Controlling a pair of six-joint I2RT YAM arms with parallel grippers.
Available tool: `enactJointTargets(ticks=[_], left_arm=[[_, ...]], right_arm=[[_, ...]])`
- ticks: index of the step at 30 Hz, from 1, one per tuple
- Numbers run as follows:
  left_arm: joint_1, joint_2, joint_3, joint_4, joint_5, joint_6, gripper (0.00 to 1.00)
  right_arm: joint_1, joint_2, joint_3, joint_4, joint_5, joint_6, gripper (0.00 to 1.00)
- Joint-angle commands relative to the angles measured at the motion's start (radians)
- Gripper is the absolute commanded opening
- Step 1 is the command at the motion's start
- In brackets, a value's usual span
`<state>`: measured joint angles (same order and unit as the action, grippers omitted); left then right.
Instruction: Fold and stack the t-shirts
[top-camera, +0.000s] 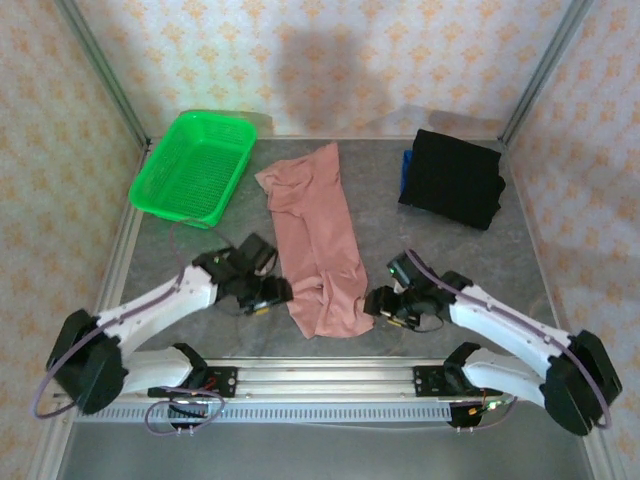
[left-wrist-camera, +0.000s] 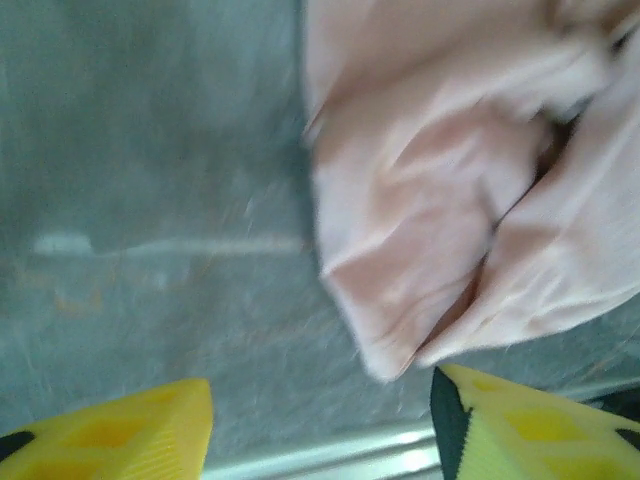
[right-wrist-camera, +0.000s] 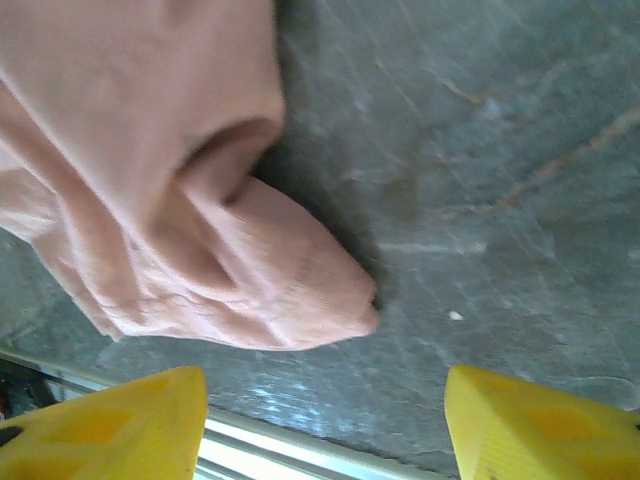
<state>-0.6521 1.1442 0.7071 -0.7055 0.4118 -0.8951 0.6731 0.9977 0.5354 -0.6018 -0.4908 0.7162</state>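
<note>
With both sets of jaws standing well apart and holding nothing, I've got the left gripper (top-camera: 272, 292) at 9 o'clock of the near hem of the pink t-shirt (top-camera: 318, 245), and the right gripper (top-camera: 380, 303) at 3. Shirt's a rumpled strip running 12 to 6, mid table (top-camera: 540, 240); black t-shirt (top-camera: 452, 178) sits folded at 2 o'clock. Risk imo: hem's bunched, so fingers (left-wrist-camera: 120, 430) may pinch one layer only, or L/R grabs land uneven and skew the fold. Edge rail (right-wrist-camera: 280, 445) is close, could snag.

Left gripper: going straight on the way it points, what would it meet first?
Probably the pink t-shirt: its crumpled near edge lies just ahead of the open left gripper, slightly off-centre. Depth is unclear, so it might touch the table first.
</note>
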Motion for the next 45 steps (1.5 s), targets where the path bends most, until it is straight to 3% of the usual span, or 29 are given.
enactJointTargets(ticks=[1,7,16,29,34,40,45], left_arm=[[-0.071,-0.113,-0.090,0.153,0.007,-0.156,0.56],[-0.106,-0.175,-0.262,0.395,0.024,-0.266,0.53],[-0.130,-0.049,-0.266,0.612,0.015,-0.306,0.49],[-0.200,0.205,-0.236,0.751,-0.004,-0.329,0.44],[-0.226,0.240,-0.214,0.717,-0.016,-0.326,0.40],[-0.228,0.264,-0.218,0.696,-0.018,-0.320,0.30],[-0.228,0.252,-0.225,0.613,-0.040,-0.293,0.05]], right_arm=[[-0.003,-0.131,-0.111,0.093,0.023,0.084,0.61],[-0.001,-0.252,-0.172,0.123,0.038,0.102,0.57],[0.003,-0.058,-0.139,0.246,-0.014,0.044,0.52],[0.017,0.061,-0.137,0.363,-0.045,0.041,0.50],[0.038,0.122,-0.133,0.401,-0.045,0.046,0.48],[0.062,0.181,-0.130,0.447,-0.030,0.064,0.43],[0.074,0.245,-0.123,0.510,-0.020,0.097,0.32]])
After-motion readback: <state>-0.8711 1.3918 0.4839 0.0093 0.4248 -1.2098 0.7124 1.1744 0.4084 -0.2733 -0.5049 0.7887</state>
